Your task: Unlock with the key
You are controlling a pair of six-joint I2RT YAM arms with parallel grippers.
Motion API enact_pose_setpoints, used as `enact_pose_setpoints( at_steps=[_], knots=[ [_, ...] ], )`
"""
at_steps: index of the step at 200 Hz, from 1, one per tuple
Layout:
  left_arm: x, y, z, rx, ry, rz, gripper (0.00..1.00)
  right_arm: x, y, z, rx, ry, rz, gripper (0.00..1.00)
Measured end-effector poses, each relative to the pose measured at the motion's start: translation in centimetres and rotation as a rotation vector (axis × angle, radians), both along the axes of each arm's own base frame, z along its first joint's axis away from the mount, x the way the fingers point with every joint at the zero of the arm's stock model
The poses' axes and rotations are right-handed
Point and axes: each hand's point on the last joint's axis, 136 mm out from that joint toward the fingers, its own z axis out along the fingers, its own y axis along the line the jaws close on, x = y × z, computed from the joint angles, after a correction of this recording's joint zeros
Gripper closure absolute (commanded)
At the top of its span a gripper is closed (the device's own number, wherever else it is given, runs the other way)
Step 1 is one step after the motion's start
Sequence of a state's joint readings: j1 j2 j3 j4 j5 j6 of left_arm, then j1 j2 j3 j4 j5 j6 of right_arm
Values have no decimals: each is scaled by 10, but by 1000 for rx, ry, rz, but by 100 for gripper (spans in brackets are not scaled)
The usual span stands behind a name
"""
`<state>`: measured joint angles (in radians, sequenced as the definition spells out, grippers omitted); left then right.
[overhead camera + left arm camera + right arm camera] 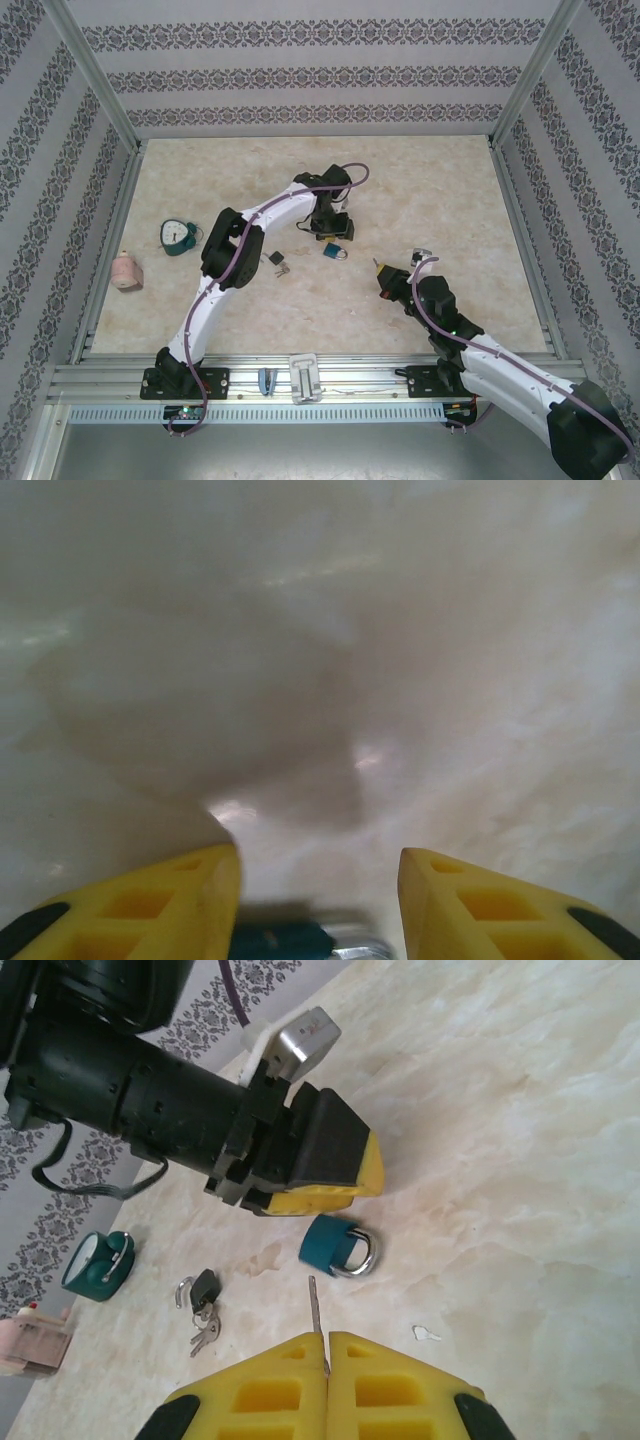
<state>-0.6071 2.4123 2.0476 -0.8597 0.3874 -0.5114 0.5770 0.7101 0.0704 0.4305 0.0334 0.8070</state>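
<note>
Teal padlock [338, 1248] seen lying flat mid-desk [440, 190]. Left pincer [320, 865] hung just over it, jaws partway apart, nothing gripped. Right pincer [328, 1342] clamped tight on key [315, 1310], blade pointed at padlock, not touching it. Spare key bunch [203, 1305] and teal clock [98, 1263] spotted off to the side.

**Left arm** [215, 290] and **right arm** [505, 365]: white link shells, black joint housings, black base plates, each trailed by a mauve cable [352, 170]. **Left tool** [320, 865] and **right tool** [327, 1345]: yellow fingers [255, 1395] moulded with rectangular recesses, black inserts at the outer edges, black wedge-shaped mounts.
</note>
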Motion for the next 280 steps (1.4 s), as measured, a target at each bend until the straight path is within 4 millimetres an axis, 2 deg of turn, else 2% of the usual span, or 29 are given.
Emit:
enact_pose_setpoints(
  at_steps=[38, 77, 137, 200, 250, 280],
  knots=[
    [-14, 9, 1, 9, 8, -4, 56, 3, -2, 1, -5, 3, -11, 100],
    [-40, 21, 0, 2, 46, 9, 56, 5, -3, -4, -15, 19, -16, 100],
    [-62, 23, -1, 36, 49, 69, 53, 7, -4, -5, -17, 23, -24, 100],
    [-57, 32, 3, 94, 54, 288, 53, 7, -5, 4, 1, -6, -25, 100],
    [-39, 10, 33, 89, -10, 336, 53, 2, -8, 2, 15, -21, -26, 100],
    [-34, 14, 32, 162, -17, 366, 51, 0, -10, 4, 27, -34, -30, 100]
  ],
)
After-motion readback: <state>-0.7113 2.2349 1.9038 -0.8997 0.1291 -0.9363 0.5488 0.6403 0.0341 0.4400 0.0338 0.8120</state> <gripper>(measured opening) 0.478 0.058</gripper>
